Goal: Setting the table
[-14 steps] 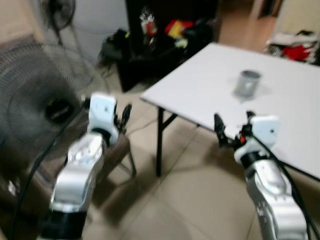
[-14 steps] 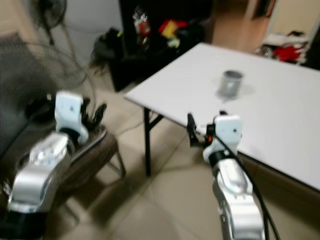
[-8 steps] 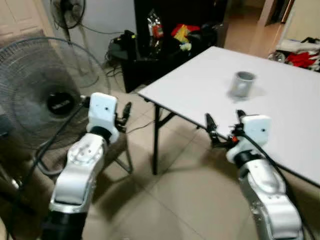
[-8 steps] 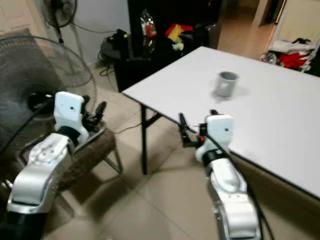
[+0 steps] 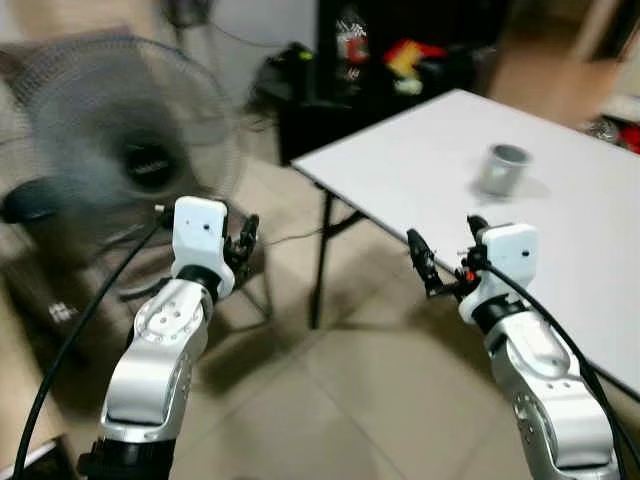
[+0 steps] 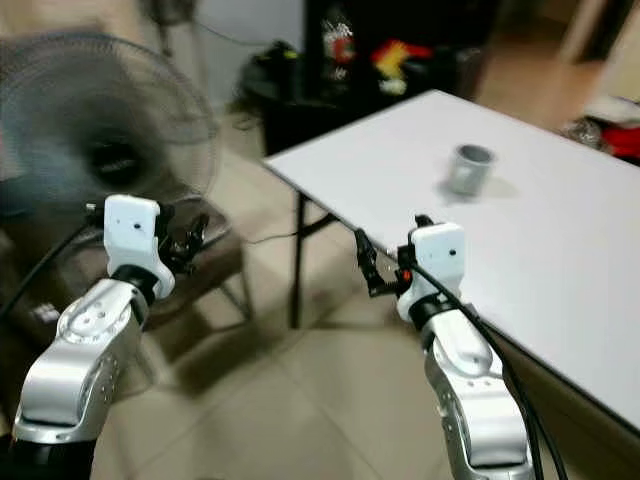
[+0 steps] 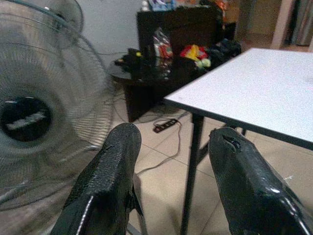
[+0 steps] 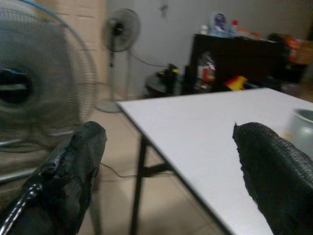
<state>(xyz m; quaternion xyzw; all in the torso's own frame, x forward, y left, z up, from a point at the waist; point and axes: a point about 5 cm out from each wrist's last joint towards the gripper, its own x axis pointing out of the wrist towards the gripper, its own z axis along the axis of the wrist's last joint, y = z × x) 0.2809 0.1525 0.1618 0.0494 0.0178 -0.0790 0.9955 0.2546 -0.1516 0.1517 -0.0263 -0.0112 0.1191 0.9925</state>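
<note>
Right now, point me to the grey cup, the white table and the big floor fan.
grey cylindrical cup point(image 5: 503, 168), left eye view, on its side wall.
white rectangular table point(image 5: 400, 170), left eye view, bare top near the corner.
large round floor fan point(image 5: 148, 162), left eye view, dark centre hub.

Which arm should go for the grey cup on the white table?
Right, probably. The right gripper hangs open at the white table's near edge, with the grey cup ahead of it. The left gripper, also open, sits off by the standing fan.

Camera swung left: pedestal fan point(image 5: 140, 150) sits more central now, white table point(image 5: 420, 175) shifted rightward; arms unchanged.
</note>
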